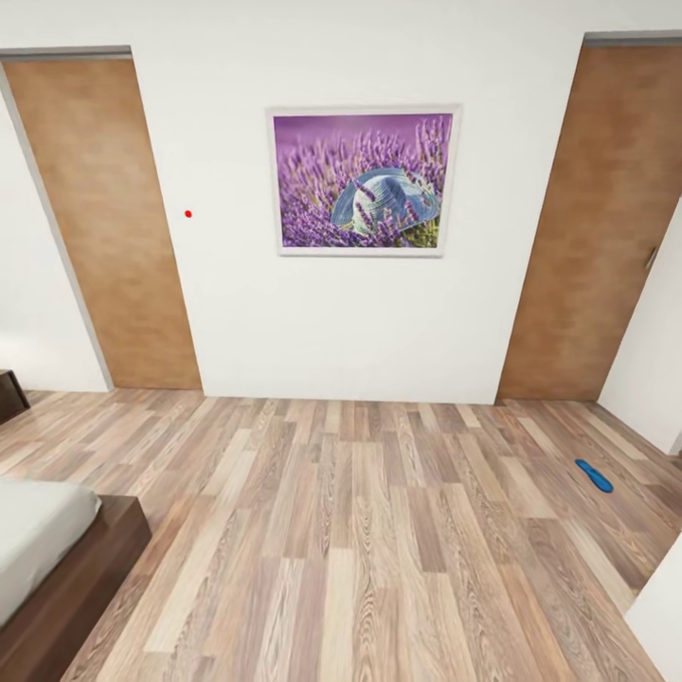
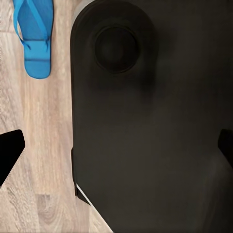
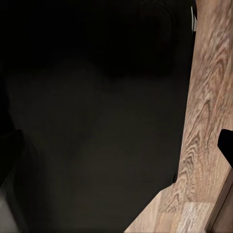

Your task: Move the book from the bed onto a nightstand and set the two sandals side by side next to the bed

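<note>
Jaws of the left gripper [image 2: 116, 150] are spread wide, their dark tips at the two edges of the left wrist view with nothing between them; below them is the robot's dark base [image 2: 145, 121] and, just beside it on the floor, one blue sandal [image 2: 34, 39] lying flat. For the right gripper two dark tips show, one at each edge of the right wrist view, the left one faint against the dark base, so its jaws are spread wide. The second sandal [image 1: 594, 475] lies on the wood-plank floor [image 1: 360, 530], well apart from the bed [image 1: 57, 559], far on the other side of the room near the right brown door [image 1: 597, 227]. I judge the step in hand is to fetch this far sandal: it is better to drive close and turn the base so that the sandal comes between the arms, then descend from above. The bed corner with grey mattress is low at the left; behind it is a dark cabinet edge [image 1: 11, 393], maybe a nightstand. The white wall carries a lavender picture [image 1: 362, 180] between two doors. The book is not seen here.
</note>
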